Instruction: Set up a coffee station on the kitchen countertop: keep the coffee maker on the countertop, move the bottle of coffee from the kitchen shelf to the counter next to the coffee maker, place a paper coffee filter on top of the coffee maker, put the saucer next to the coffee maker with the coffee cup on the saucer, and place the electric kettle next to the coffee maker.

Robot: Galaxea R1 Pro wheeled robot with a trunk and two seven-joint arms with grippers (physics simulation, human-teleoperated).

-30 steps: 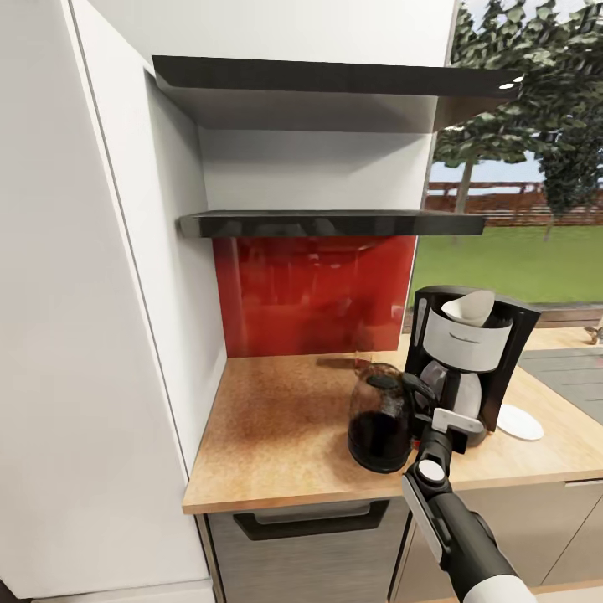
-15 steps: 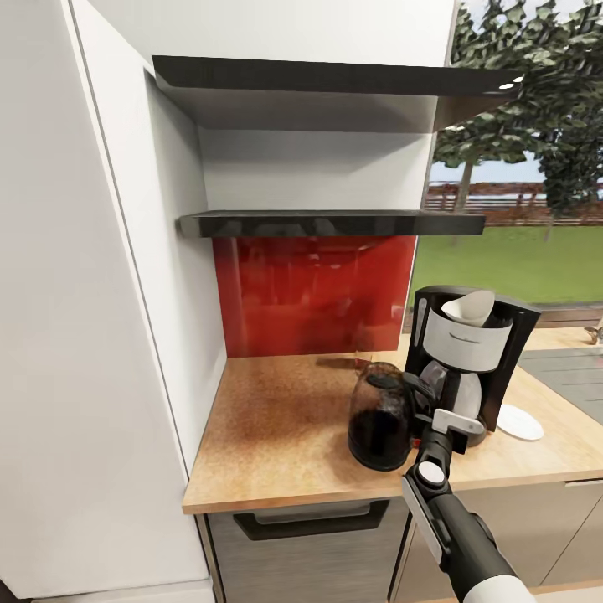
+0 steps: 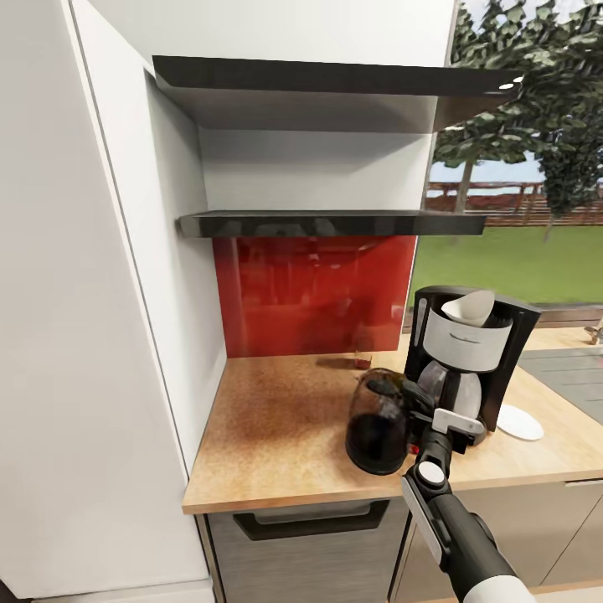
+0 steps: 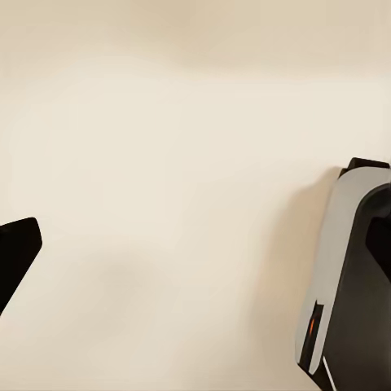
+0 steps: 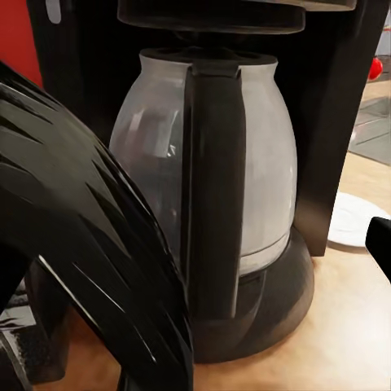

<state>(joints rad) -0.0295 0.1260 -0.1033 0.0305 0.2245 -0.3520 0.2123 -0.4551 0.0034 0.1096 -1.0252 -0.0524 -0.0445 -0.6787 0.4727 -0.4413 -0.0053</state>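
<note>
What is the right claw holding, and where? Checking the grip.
Seemingly nothing: the right claw stands open at the loop handle of the electric kettle.

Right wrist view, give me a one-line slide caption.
Close-up past the electric kettle's black handle to the coffee maker's glass carafe, saucer beside it.

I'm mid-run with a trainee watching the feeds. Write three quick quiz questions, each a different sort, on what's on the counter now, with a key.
1. True or false: the paper coffee filter sits on top of the coffee maker.
2. What stands at the coffee maker's left in the head view? A) electric kettle B) toaster C) coffee cup
3. Fill in: the saucer lies on the ___.

Key: 1 true; 2 A; 3 kitchen countertop.
</note>
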